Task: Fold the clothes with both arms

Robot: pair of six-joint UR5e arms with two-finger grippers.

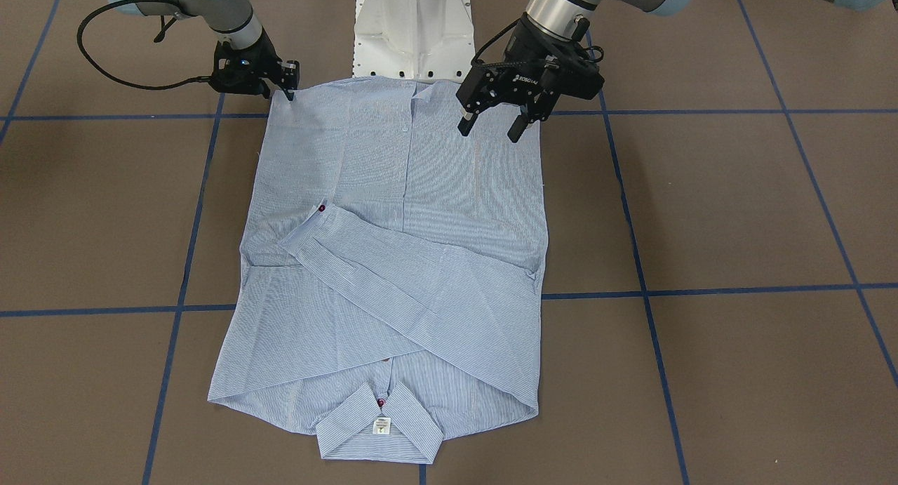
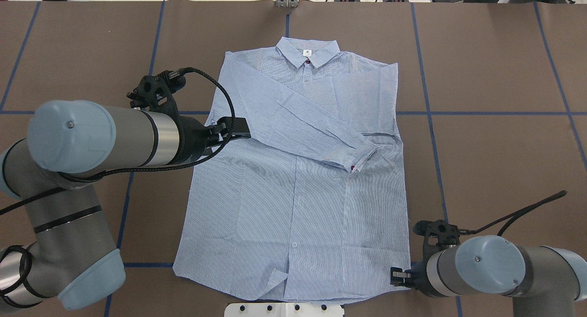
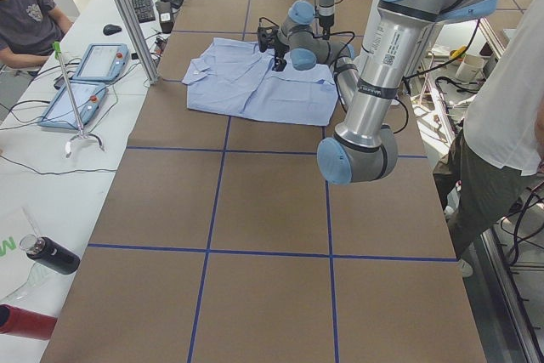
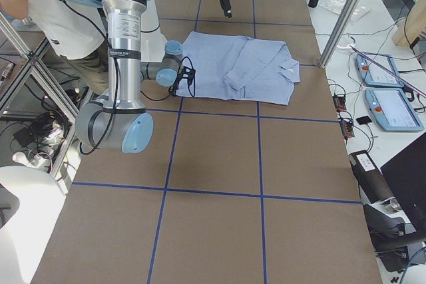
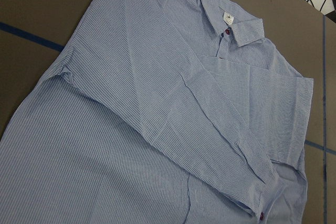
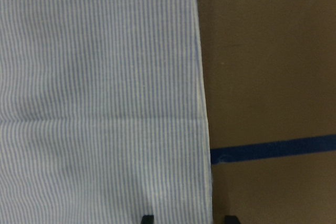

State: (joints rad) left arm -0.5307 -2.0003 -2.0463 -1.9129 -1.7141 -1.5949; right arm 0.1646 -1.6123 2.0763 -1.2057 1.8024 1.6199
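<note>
Left claw (image 1: 491,130) over shirt (image 1: 421,190), brown blue-taped table (image 1: 736,211).

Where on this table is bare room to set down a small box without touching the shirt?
Free: the brown table on either side of the shirt, and the strip beyond its collar. Crowded: the hem side by the white base, where the right gripper sits at the shirt's corner and the left gripper hangs over it.

shirt (image 2: 293,193) on table (image 2: 495,55), right hand (image 2: 395,276) at hem corner
</note>
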